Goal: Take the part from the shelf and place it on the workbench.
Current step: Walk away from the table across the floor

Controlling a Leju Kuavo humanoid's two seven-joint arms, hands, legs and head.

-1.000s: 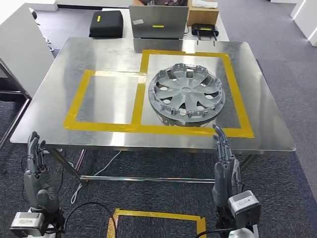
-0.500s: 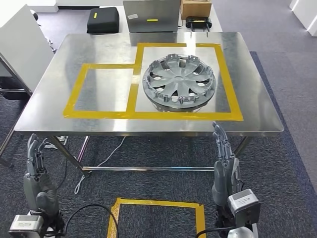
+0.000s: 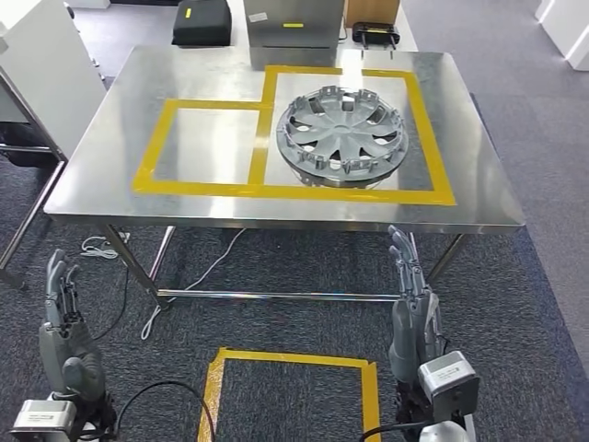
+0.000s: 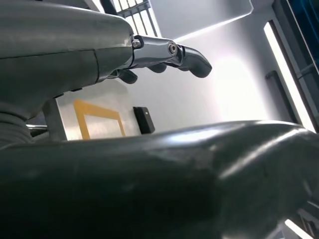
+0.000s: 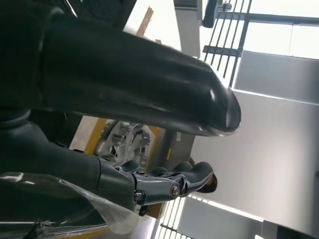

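1. The wheel cover point(image 3: 341, 135), a silver-grey part with spokes and a notched rim, lies flat on the steel workbench point(image 3: 104, 157), inside the larger of two rectangles marked in yellow tape point(image 3: 260, 157). It sits toward the near side of that rectangle, its rim close to the front strip of tape.
2. The smaller taped rectangle lies just beside it on the left, sharing one strip of tape with the larger one.
3. The left hand point(image 3: 63, 336) hangs low in front of the workbench, below its near edge and well apart from the wheel cover. Its fingers point up, apart and straight, and it holds nothing. The left wrist view shows the same hand point(image 4: 112, 55) with fingers stretched out and nothing between them.
4. The right hand point(image 3: 414, 313) hangs low as well, under the front edge of the workbench and nearer the wheel cover's side. Its fingers are extended upward, spread, with nothing in them. In the right wrist view the hand point(image 5: 124, 181) is likewise stretched out, and the wheel cover point(image 5: 126, 142) shows beyond it.
5. On the carpet point(image 3: 527, 304) between the two hands is a yellow floor square point(image 3: 288, 364) of tape.
6. Behind the far edge of the workbench stand a black case point(image 3: 202, 20), a grey box point(image 3: 295, 23) and a small black device point(image 3: 375, 34).
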